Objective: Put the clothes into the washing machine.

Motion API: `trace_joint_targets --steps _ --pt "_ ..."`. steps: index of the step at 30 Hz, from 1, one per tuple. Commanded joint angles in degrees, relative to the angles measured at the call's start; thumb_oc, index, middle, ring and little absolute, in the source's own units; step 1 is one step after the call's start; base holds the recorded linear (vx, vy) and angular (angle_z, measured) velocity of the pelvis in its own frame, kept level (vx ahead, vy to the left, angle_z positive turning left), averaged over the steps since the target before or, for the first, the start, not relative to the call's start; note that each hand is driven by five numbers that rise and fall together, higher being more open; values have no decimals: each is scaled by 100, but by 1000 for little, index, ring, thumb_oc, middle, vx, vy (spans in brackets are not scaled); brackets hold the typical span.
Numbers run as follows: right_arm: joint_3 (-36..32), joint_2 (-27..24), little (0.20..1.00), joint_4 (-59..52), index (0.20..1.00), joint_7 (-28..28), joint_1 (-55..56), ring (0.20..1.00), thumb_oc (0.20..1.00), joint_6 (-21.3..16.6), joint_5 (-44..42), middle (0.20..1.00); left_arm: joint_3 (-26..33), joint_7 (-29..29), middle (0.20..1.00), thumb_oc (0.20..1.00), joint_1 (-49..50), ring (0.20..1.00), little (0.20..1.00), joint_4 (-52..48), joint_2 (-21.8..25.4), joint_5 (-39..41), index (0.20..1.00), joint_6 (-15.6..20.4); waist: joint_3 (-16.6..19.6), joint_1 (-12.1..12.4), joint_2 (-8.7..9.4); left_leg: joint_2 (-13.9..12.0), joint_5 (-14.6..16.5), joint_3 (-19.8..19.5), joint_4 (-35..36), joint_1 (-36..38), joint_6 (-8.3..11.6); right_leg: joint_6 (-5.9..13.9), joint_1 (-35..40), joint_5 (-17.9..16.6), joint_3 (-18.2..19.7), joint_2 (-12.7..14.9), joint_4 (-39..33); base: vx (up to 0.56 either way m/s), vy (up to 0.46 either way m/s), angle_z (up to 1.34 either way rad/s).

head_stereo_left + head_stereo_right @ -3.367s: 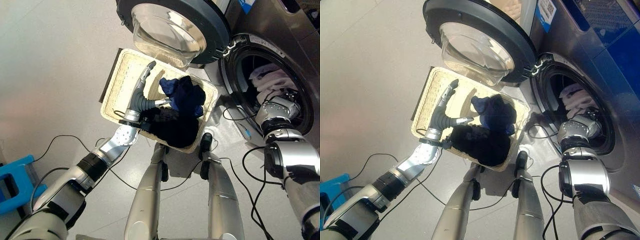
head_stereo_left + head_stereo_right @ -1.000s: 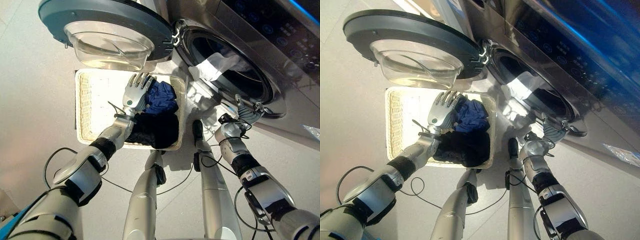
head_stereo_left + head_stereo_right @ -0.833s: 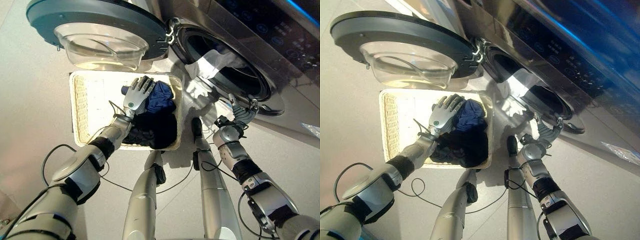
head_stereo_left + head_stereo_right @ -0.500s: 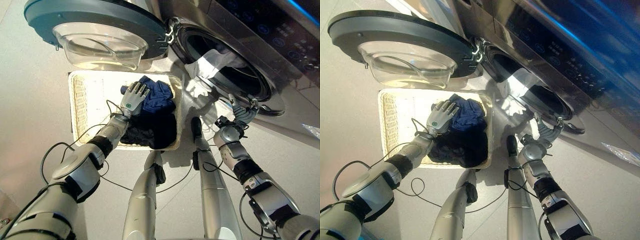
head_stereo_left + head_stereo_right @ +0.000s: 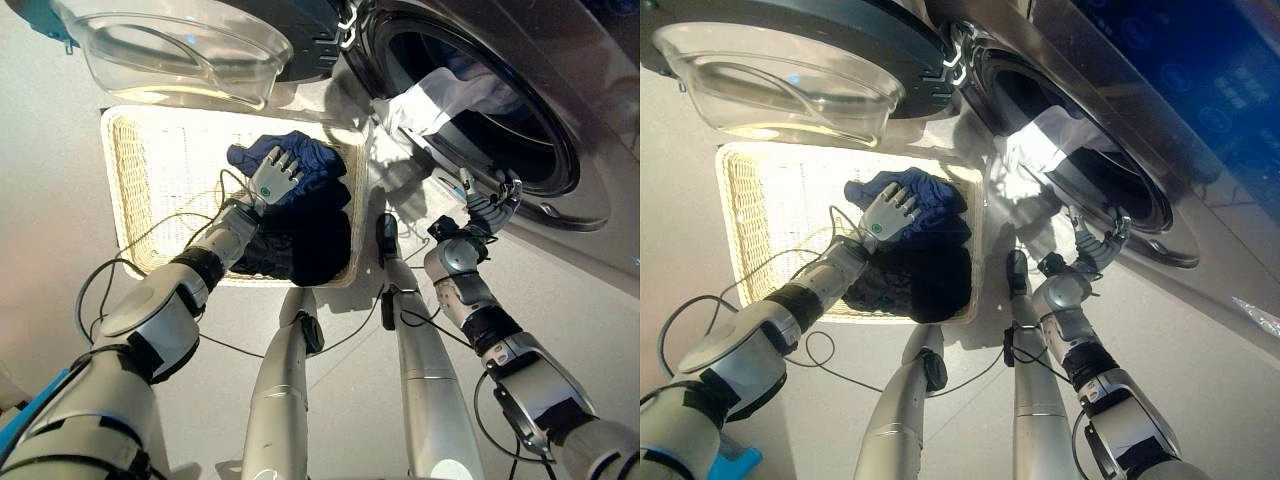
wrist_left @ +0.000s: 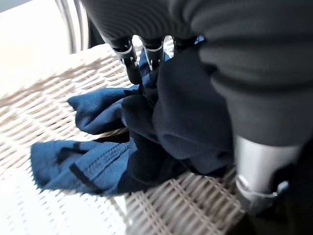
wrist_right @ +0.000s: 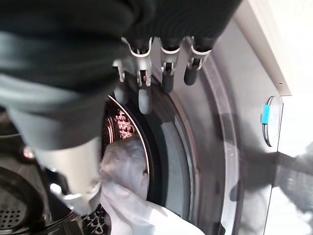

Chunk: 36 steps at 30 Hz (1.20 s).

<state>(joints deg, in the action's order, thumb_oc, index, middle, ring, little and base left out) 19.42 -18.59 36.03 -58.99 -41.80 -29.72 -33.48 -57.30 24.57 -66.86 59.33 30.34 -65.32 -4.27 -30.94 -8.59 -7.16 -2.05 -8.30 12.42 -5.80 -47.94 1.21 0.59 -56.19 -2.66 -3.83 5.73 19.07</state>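
A blue garment (image 5: 318, 163) lies bunched on a black garment (image 5: 312, 242) at the right end of the white wicker basket (image 5: 125, 190). My left hand (image 5: 272, 180) rests on the blue garment. Its fingers (image 6: 128, 55) lie open on the folds, not gathering the cloth (image 6: 98, 156). My right hand (image 5: 487, 205) hovers by the lower rim of the washing machine's opening (image 5: 540, 185), fingers (image 7: 164, 73) relaxed and holding nothing. A white garment (image 5: 440, 100) hangs out over the drum's edge.
The machine's round door (image 5: 170, 45) stands swung open above the basket's far side. The left half of the basket shows bare wicker (image 5: 770, 220). Grey floor surrounds the basket.
The camera has shifted. My left hand has dropped from above the basket onto the blue garment with its fingers still open. My right hand came out of the drum and stays by the rim.
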Motion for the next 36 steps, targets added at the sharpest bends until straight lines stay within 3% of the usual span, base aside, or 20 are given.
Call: trace_joint_targets --steps 1,5,14,15,16,17,18,25,36 --pt "-64 -58 1000 -232 1000 135 -362 1000 1000 -308 -145 1000 -49 -198 1000 1000 -197 1000 1000 189 177 -470 1000 122 115 40 287 126 138 232 -356 -250 437 664 142 -498 -194 -233 -456 6 -22 -4" --pt "-87 -70 1000 -208 1000 219 -474 1000 1000 -381 -241 1000 -134 -387 1000 1000 -404 1000 1000 321 149 -719 1000 137 115 10 351 103 112 210 -331 -404 456 691 15 -580 -179 -233 -553 0 0 0" --pt "-75 -84 1000 -195 1000 317 -659 1000 1000 -444 -241 1000 -208 -769 1000 1000 -715 1000 1000 540 100 -891 1000 -251 115 -22 399 65 74 192 -301 -654 484 718 -242 -666 -112 -245 -609 0 0 0" --pt "-81 -87 1000 -170 1000 363 -676 1000 1000 -474 -337 1000 -234 -1010 1000 1000 -784 1000 1000 590 99 -728 1000 -370 115 -26 409 59 75 174 -312 -708 496 724 -292 -681 -110 -233 -614 0 0 0" --pt "-87 -81 1000 -173 1000 367 -674 1000 1000 -477 -341 1000 -228 -1100 915 915 -798 915 915 595 98 -671 915 -396 115 -28 413 55 77 169 -321 -728 496 725 -310 -678 -103 -235 -606 0 0 0" --pt "-91 -73 1000 -178 1000 365 -670 1000 1000 -486 -346 1000 -225 -1219 608 608 -809 608 608 600 94 -616 608 -422 115 -29 417 51 80 165 -333 -747 495 725 -327 -674 -97 -238 -595 0 0 0" --pt "-112 -53 1000 -187 1000 370 -654 1000 1000 -518 -394 1000 -216 -1350 200 200 -822 200 200 623 83 -497 200 -332 115 -37 428 45 89 163 -343 -762 491 729 -358 -666 -78 -250 -569 0 0 0" --pt "-248 -90 1000 -82 1000 428 -581 1000 1000 -825 -676 1000 -276 -1150 200 200 -747 200 200 644 114 -383 200 186 115 -24 456 52 105 190 -312 -621 489 737 -211 -674 -138 -235 -609 0 0 0" --pt "-368 -153 1000 -166 1000 563 -495 1000 1000 -936 -974 1000 -287 -632 200 200 -760 200 200 643 249 -193 200 194 115 -18 461 53 132 214 -317 -475 485 743 -77 -642 -189 -197 -578 -2 2 -1"
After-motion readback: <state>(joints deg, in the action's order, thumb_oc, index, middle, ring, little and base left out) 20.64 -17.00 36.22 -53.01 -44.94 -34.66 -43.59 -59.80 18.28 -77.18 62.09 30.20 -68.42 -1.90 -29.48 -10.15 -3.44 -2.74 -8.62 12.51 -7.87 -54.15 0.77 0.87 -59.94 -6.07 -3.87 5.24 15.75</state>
